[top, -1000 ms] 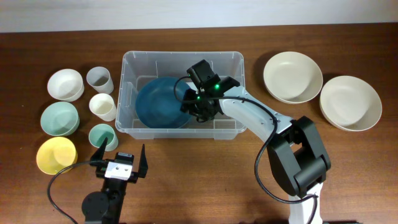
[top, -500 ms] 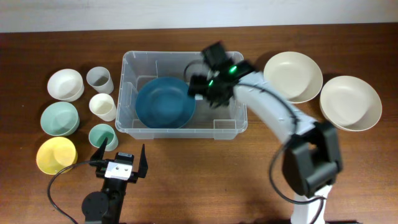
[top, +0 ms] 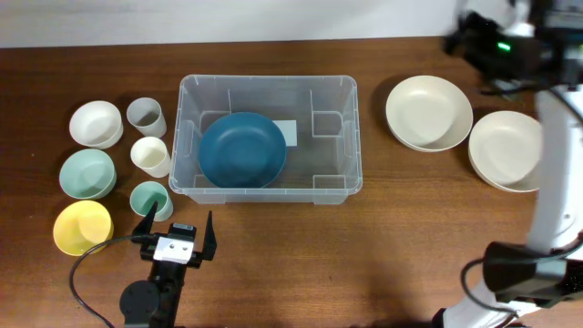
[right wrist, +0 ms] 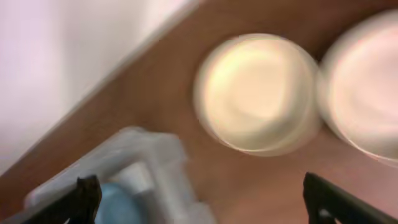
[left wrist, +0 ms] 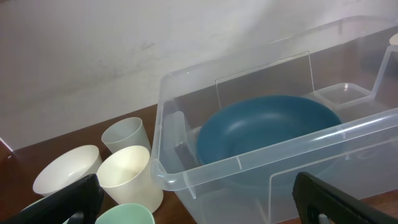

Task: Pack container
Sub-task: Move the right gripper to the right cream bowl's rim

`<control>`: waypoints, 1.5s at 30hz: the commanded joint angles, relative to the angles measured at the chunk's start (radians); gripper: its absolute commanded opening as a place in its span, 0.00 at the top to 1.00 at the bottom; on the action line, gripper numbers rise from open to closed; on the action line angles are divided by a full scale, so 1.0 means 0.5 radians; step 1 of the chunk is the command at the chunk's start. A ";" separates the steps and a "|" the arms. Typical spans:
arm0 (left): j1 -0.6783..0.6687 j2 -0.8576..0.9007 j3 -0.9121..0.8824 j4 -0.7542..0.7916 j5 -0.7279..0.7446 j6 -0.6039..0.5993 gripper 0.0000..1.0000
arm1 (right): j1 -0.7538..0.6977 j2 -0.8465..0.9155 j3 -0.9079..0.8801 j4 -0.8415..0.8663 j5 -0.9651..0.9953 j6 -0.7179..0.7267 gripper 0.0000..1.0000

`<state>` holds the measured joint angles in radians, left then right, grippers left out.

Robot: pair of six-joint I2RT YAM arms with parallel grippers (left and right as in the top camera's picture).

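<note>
From overhead, six things stand left of the container (top: 267,78): a white bowl (top: 97,124), a green bowl (top: 87,173) and a yellow bowl (top: 81,227) in the outer column, and a grey cup (top: 146,117), a cream cup (top: 150,156) and a green cup (top: 150,199) just beside its left wall. Two cream bowls (top: 428,113) (top: 513,150) sit on its right. The container lies mid-table, clear, rounded at the corners, ribbed inside, with a white label (top: 287,133) on its floor and a blue bowl (top: 242,150) in its left half. My left gripper (top: 178,226) hangs near the front edge, below the green cup and apart from the container's front-left corner, spread wide and empty. My right gripper (top: 465,41) is a blur at the far right, beyond the cream bowls and well away from the container.

My left wrist camera shows my fingers (left wrist: 336,202) at both lower corners, wide apart with nothing between them. The container's near corner (left wrist: 186,180) is close ahead, with the blue bowl (left wrist: 267,127) behind the clear wall. The cups (left wrist: 127,135) (left wrist: 127,174) stand just left of it.

My right wrist view is blurred. My fingers (right wrist: 84,196) are wide apart and empty. The cream bowls (right wrist: 258,93) (right wrist: 367,93) lie below, and the container (right wrist: 143,162) is at lower left, near my left finger.
</note>
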<state>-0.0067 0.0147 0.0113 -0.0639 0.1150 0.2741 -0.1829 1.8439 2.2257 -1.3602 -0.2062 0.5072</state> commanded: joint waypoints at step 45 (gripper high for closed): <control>0.012 -0.014 -0.004 -0.012 -0.014 0.031 0.00 | -1.062 0.179 -1.985 1.460 0.016 0.237 0.06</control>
<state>-0.0067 0.0147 0.0113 -0.0643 0.1150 0.2741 -0.7174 1.9148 1.2415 -0.6403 -0.2035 0.6277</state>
